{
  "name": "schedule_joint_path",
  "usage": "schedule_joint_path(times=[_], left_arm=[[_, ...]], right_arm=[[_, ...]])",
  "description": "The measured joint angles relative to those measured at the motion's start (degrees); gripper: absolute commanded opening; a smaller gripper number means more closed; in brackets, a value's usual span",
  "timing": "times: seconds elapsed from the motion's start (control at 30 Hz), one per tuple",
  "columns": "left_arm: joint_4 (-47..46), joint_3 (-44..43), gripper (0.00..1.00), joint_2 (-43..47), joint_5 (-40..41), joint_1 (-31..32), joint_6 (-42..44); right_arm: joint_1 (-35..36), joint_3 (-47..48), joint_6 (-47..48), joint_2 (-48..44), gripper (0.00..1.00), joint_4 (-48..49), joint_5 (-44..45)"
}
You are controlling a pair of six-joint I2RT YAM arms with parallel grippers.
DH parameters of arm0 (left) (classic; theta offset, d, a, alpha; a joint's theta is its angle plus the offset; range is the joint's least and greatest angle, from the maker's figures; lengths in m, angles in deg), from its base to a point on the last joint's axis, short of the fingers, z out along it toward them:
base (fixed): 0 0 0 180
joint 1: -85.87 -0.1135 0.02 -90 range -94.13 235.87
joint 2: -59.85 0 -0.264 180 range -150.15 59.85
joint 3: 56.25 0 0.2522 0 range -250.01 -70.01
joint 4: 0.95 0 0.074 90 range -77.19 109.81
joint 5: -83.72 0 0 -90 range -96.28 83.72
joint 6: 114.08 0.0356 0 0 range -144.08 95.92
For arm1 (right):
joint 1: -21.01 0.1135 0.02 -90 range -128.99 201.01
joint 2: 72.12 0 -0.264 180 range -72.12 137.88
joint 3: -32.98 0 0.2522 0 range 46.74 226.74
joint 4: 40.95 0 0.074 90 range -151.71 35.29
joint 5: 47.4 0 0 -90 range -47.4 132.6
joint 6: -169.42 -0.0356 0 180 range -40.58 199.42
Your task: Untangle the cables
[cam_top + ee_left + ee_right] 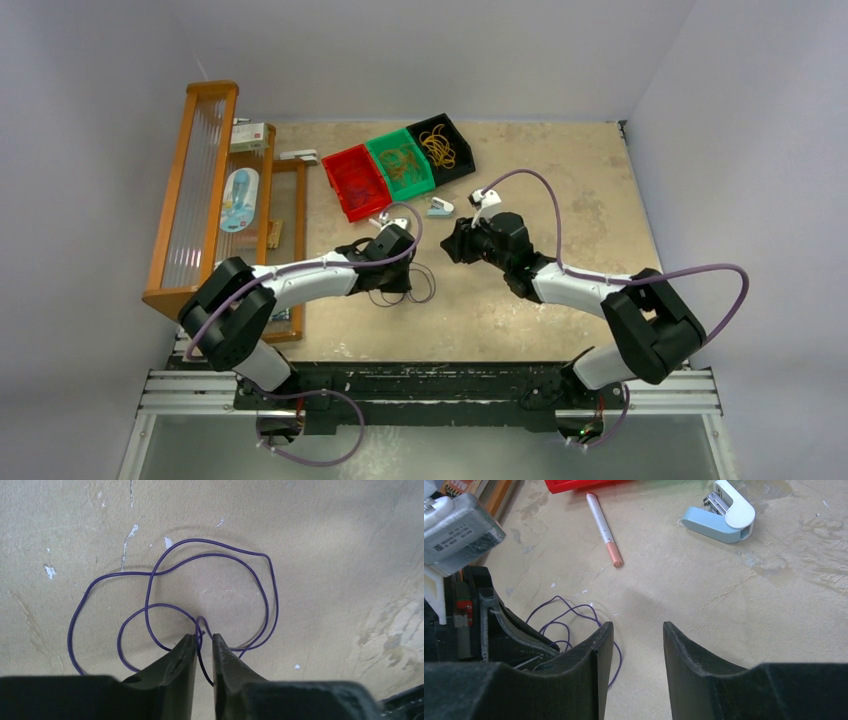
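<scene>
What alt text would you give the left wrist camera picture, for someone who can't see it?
A thin purple cable lies in loose overlapping loops on a scuffed tan table, seen from close above. At the bottom edge, the left gripper shows two dark fingers narrowly apart, one strand of the cable running between their tips.

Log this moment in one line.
left gripper: jaws narrowly apart, straddling thin purple wire loop | right gripper: open, empty
</scene>
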Motion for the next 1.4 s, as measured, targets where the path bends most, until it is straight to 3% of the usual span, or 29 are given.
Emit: schedule_joint_path(times=[0.1, 0.4, 0.67, 1.03, 1.4], left_arm=[[0.28, -0.09, 0.0, -0.52, 0.46, 0.0, 0.52], [7.87, -10.43, 0.0, 2.23, 6.51, 0.0, 6.58], [13.09, -21.46, 0.0, 6.84, 11.54, 0.0, 13.27], [17.42, -29.88, 0.0, 9.57, 15.47, 0.0, 20.37], [17.35, -33.83, 0.0, 11.04, 17.94, 0.0, 25.99]], right_arm=[[0.0, 0.0, -0.11, 0.0, 0.44, 0.24, 0.0], [0.0, -1.18, -1.77, -0.57, 0.59, 4.83, -0.15], [-0.07, -1.86, -2.82, -1.05, 0.66, 12.26, -3.34], [-0.15, 0.5, -3.48, -0.17, 0.69, 17.86, -6.78], [-0.15, 5.27, -4.5, 7.85, 0.7, 17.92, -9.53]])
